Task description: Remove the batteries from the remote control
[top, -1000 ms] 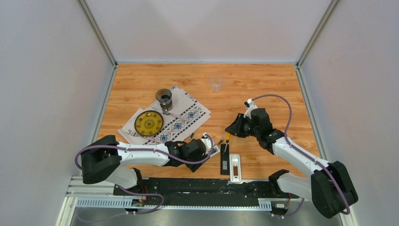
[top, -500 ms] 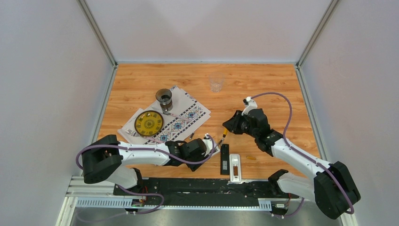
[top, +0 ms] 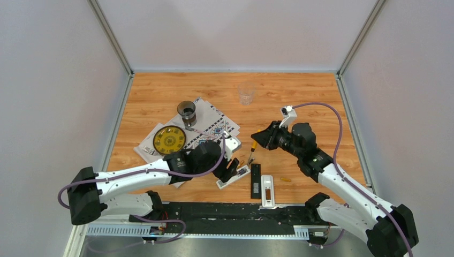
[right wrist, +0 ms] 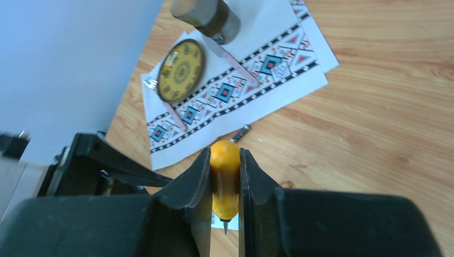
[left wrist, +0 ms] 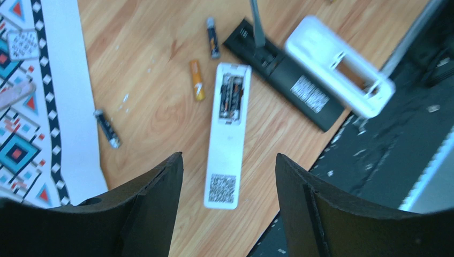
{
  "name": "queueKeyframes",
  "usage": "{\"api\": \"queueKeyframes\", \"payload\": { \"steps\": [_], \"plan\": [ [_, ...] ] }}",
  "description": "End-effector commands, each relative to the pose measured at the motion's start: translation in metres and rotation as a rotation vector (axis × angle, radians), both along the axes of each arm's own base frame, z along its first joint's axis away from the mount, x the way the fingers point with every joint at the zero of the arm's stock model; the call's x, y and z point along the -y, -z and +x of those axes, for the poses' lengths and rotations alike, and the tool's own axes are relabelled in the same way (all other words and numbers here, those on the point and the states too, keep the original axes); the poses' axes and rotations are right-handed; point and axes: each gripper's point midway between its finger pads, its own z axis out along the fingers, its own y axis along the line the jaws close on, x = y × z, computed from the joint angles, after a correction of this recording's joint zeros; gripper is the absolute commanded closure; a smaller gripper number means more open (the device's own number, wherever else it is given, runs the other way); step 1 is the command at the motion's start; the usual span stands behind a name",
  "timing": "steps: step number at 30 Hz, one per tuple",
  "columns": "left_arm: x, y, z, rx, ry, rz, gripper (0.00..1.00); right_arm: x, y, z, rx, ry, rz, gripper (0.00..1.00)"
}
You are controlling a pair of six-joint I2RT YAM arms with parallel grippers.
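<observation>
The left gripper hangs over a white remote that lies back-up on the worktop. Its jaws are spread wide either side of the remote's near end and touch nothing, probably so they can close on the body and steady it. The batteries to be unloaded sit in the open bay at the remote's far end, not yet out.

Others lie loose on the wood to the left. An orange battery is just beside the bay and a dark battery is farther back. A second dark battery lies at the edge of the patterned mat.

The right gripper has its jaws pinching the orange handle of a screwdriver, tip down, a hold suited to levering cells up.

Only the left wrist view shows the filled bay clearly. It also shows the screwdriver's shaft over the open end of a black remote, with a second white remote just right of it. Only the top view shows a stray orange battery right of the remotes.
</observation>
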Motion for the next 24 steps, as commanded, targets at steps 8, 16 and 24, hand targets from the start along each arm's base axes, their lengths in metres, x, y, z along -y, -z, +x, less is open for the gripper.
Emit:
{"api": "queueKeyframes", "payload": {
  "steps": [8, 16, 24],
  "plan": [
    [0.056, -0.081, 0.008, -0.091, 0.167, -0.469, 0.29, -0.020, -0.066, -0.028, 0.085, -0.109, 0.137, 1.00],
    [0.076, -0.074, 0.017, -0.135, 0.204, -0.448, 0.40, -0.025, -0.072, -0.035, 0.088, -0.131, 0.154, 1.00],
    [0.057, -0.070, 0.033, -0.047, 0.102, -0.415, 1.00, -0.024, -0.076, -0.038, 0.094, -0.130, 0.161, 0.97]
  ]
}}
